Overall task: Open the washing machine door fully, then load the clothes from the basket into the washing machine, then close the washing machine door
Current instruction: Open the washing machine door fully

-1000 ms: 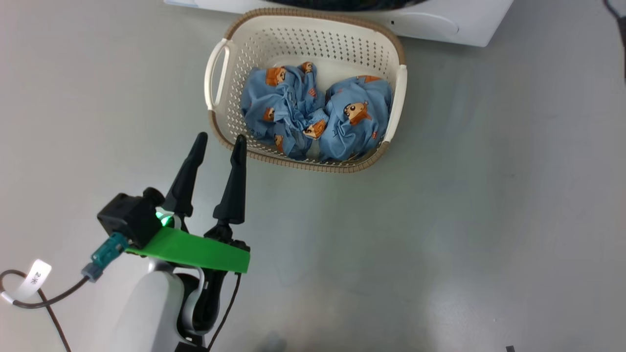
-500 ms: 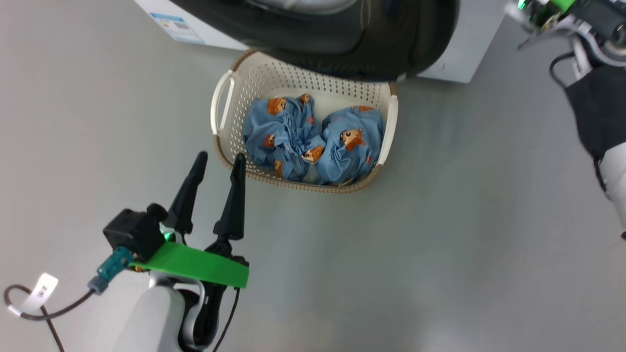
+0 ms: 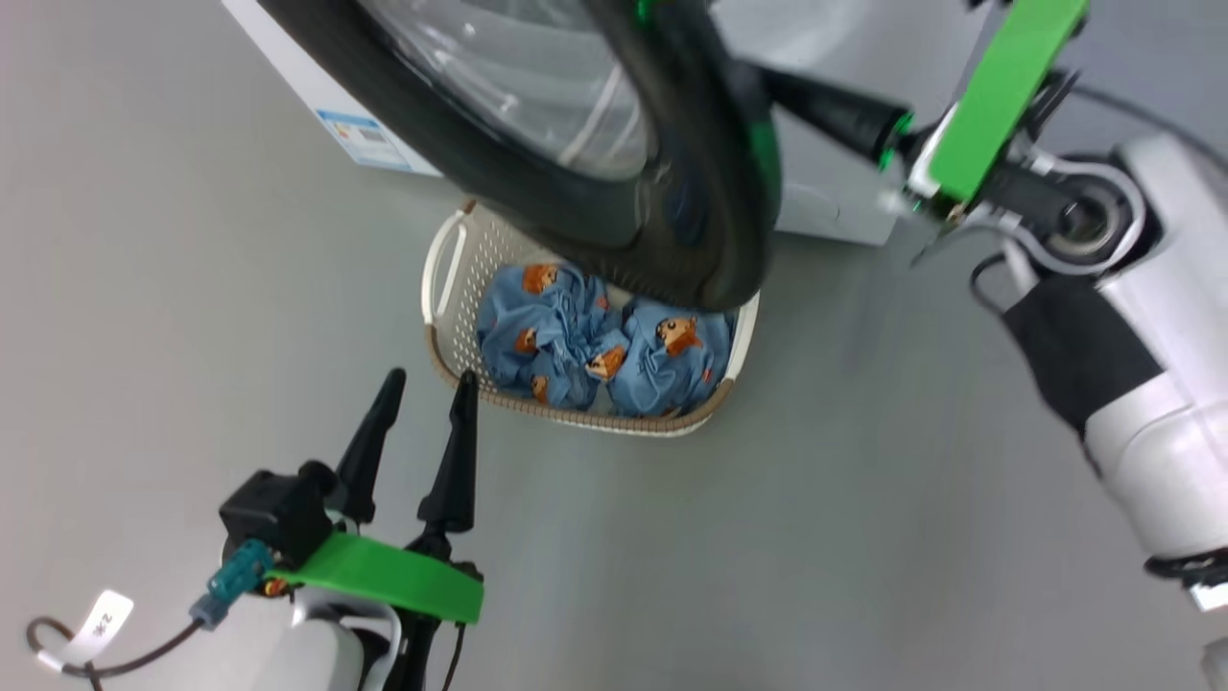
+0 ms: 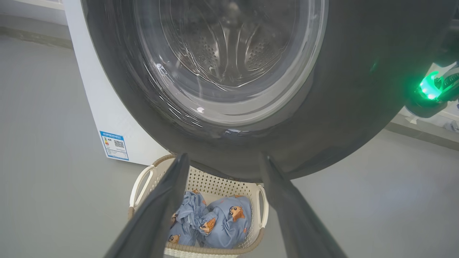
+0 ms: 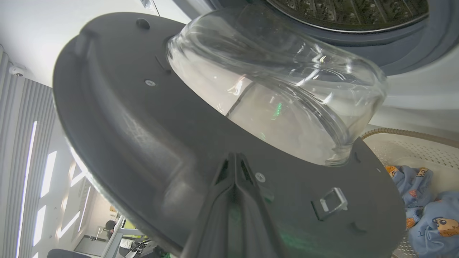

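Observation:
The washing machine door (image 3: 672, 211) stands partly swung out, its black rim overhanging the far end of the basket (image 3: 443, 357). The clothes (image 3: 595, 355), blue with orange figures, lie bunched in the basket. My left gripper (image 3: 430, 384) is open and empty just short of the basket's near left corner. In the left wrist view my left gripper (image 4: 224, 157) points at the door (image 4: 358, 89) above the clothes (image 4: 222, 222). My right gripper (image 3: 777, 86) is shut and reaches behind the door's edge. Its tips (image 5: 235, 156) rest against the door's inner face (image 5: 125, 125), below the glass bowl (image 5: 279, 89).
The white washing machine (image 3: 288, 86) carries a blue label (image 3: 365, 139). Its steel drum (image 5: 351, 10) and grey-blue gasket (image 5: 412, 46) show behind the door. A metal latch hook (image 5: 331, 206) juts from the door's inner face. Grey floor (image 3: 863, 480) spreads around the basket. A person (image 5: 107, 225) stands far off.
The head view has tilted up, bringing the door and my right arm into it. The door now overhangs more of the basket. My left gripper stays open near the basket's corner.

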You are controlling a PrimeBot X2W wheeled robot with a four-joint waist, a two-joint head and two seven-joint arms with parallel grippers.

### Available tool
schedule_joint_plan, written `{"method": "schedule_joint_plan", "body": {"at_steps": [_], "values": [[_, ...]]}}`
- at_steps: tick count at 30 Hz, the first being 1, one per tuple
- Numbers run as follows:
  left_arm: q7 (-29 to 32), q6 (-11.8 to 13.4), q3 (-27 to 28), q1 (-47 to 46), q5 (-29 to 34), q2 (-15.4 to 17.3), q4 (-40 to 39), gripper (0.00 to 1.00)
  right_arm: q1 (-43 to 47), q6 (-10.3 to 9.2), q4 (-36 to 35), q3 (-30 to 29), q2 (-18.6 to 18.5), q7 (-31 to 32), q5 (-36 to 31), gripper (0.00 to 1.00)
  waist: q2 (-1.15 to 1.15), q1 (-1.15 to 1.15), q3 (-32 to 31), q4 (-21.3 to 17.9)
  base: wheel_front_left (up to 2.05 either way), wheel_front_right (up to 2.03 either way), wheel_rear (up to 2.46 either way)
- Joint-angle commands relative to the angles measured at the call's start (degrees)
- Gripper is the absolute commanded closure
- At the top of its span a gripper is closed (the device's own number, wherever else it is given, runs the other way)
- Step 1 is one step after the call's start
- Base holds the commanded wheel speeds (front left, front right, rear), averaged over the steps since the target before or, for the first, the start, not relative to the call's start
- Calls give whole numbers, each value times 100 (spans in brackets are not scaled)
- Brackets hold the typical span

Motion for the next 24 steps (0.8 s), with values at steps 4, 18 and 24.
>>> {"method": "schedule_joint_plan", "body": {"at_steps": [4,18,24], "values": [[-36,-9,253,208,96,150,-69,0,391,9,-289,173,253,118,91,100,0,0,-403,-6,0,0,0],[-36,-9,253,449,115,150,-61,0,952,9,-556,400,462,204,94,100,0,0,-789,235,0,0,0],[-36,-9,231,490,96,150,-78,0,1065,9,-538,470,567,174,63,100,0,0,-846,358,0,0,0]]}}
